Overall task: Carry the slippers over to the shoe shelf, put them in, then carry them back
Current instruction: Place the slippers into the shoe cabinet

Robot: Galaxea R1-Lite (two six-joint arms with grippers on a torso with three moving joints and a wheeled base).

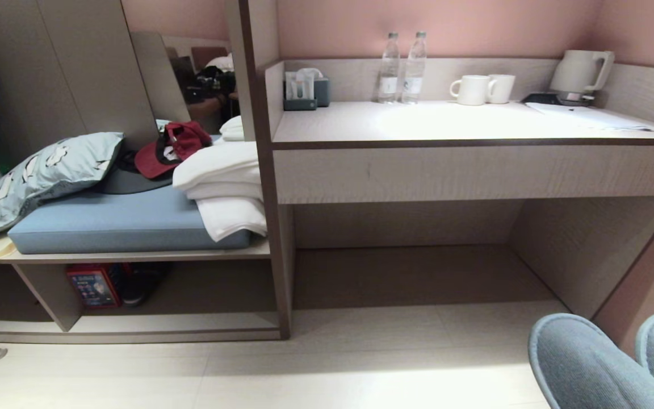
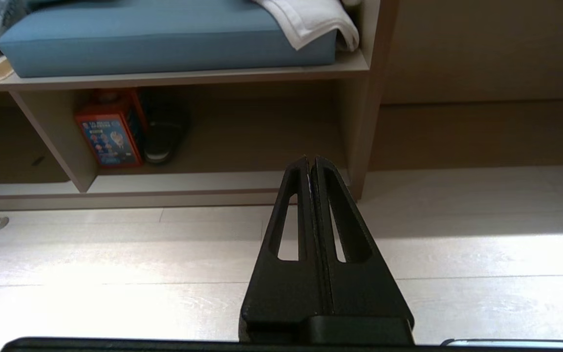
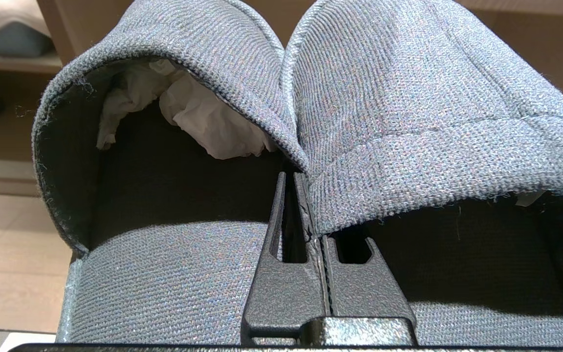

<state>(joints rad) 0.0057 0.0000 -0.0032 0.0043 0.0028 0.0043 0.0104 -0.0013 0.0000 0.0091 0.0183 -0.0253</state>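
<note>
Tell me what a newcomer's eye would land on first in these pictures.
The blue-grey slippers fill the right wrist view, pinched side by side in the shut right gripper, white paper stuffed in one toe. In the head view the brightly lit desk top stands out, and a red cap lies on the blue bench cushion left of it.

- Left gripper (image 2: 311, 161): two matte black, textured fingers (image 2: 289, 234), each tapering to a point with a long slot cut through, at lower centre.
- Right gripper (image 3: 293, 178): same black, grainy, slotted fingers (image 3: 281, 288), lower centre.
</note>
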